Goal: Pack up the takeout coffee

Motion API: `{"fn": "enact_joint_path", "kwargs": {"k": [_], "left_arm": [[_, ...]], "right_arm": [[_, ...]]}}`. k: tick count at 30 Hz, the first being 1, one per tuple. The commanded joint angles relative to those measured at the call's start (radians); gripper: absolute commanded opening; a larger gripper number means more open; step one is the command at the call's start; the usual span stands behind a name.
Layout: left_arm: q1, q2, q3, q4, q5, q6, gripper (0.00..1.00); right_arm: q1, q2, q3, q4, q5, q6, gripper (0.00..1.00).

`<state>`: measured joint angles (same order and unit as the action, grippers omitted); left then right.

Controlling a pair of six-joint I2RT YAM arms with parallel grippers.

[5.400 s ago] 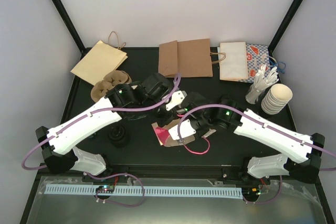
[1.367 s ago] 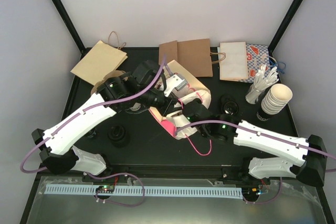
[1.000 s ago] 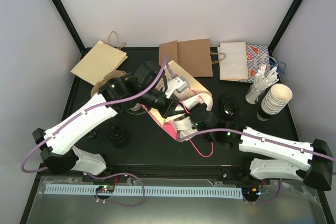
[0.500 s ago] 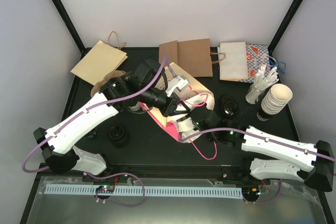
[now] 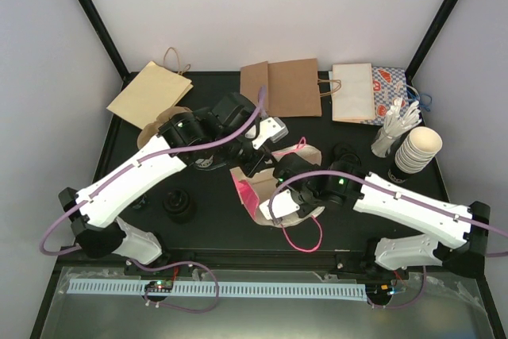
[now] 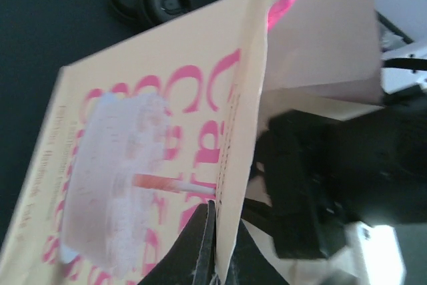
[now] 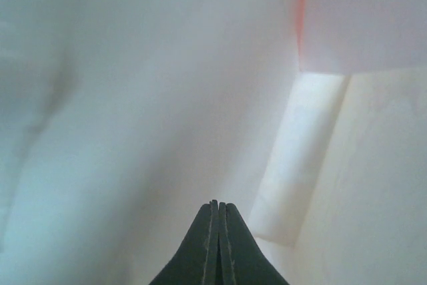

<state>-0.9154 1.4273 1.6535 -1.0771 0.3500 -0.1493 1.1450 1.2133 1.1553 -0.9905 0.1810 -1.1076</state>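
A cream paper bag (image 5: 248,192) with pink print and pink cord handles (image 5: 303,234) stands upright mid-table. My left gripper (image 5: 259,166) is shut on the edge of the bag's mouth; in the left wrist view its jaws (image 6: 217,231) pinch the printed bag wall (image 6: 153,138). My right gripper (image 7: 218,206) is shut with nothing in it. It sits inside the bag, with pale paper all around it. The takeout coffee shows only as a bit of white with dark print (image 5: 206,163) under my left arm.
Flat brown bags (image 5: 151,93) (image 5: 282,89), a white bag (image 5: 353,93) and a red-patterned bag (image 5: 394,83) lie along the back. A tub of white cutlery (image 5: 394,126) and a stack of cream cups (image 5: 418,148) lie at right. Black lids (image 5: 178,206) (image 5: 346,156) and a pulp carrier (image 5: 157,131) lie nearby.
The bag has sunk lower and its mouth has narrowed. My right gripper has pushed further down into the bag. My left gripper has kept its hold on the edge and risen slightly.
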Motion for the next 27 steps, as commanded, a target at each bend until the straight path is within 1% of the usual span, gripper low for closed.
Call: {"fn": "enact_joint_path", "kwargs": {"k": [1, 3, 8, 14, 16, 19, 23, 27], "left_arm": [[-0.002, 0.024, 0.081, 0.005, -0.135, 0.074, 0.02], [-0.002, 0.031, 0.09, 0.008, -0.144, 0.081, 0.02], [-0.002, 0.034, 0.098, 0.021, -0.158, 0.094, 0.02], [-0.002, 0.036, 0.075, 0.023, -0.175, 0.121, 0.02], [-0.002, 0.036, 0.06, 0.022, -0.19, 0.127, 0.01], [-0.002, 0.039, 0.045, 0.011, -0.233, 0.131, 0.02], [-0.002, 0.036, 0.027, 0.008, -0.319, 0.108, 0.02], [-0.002, 0.027, -0.003, 0.03, -0.315, 0.111, 0.02]], "right_arm": [[0.015, 0.031, 0.078, -0.229, -0.202, 0.113, 0.01], [0.018, 0.051, 0.101, -0.278, -0.246, 0.137, 0.01], [0.025, 0.084, 0.139, -0.337, -0.359, 0.178, 0.01], [0.029, 0.1, 0.174, -0.361, -0.355, 0.216, 0.01], [0.03, 0.095, 0.192, -0.373, -0.382, 0.217, 0.01], [0.032, 0.079, 0.218, -0.382, -0.422, 0.223, 0.01], [0.048, 0.083, 0.239, -0.419, -0.423, 0.234, 0.01], [0.052, 0.087, 0.264, -0.432, -0.444, 0.236, 0.01]]}}
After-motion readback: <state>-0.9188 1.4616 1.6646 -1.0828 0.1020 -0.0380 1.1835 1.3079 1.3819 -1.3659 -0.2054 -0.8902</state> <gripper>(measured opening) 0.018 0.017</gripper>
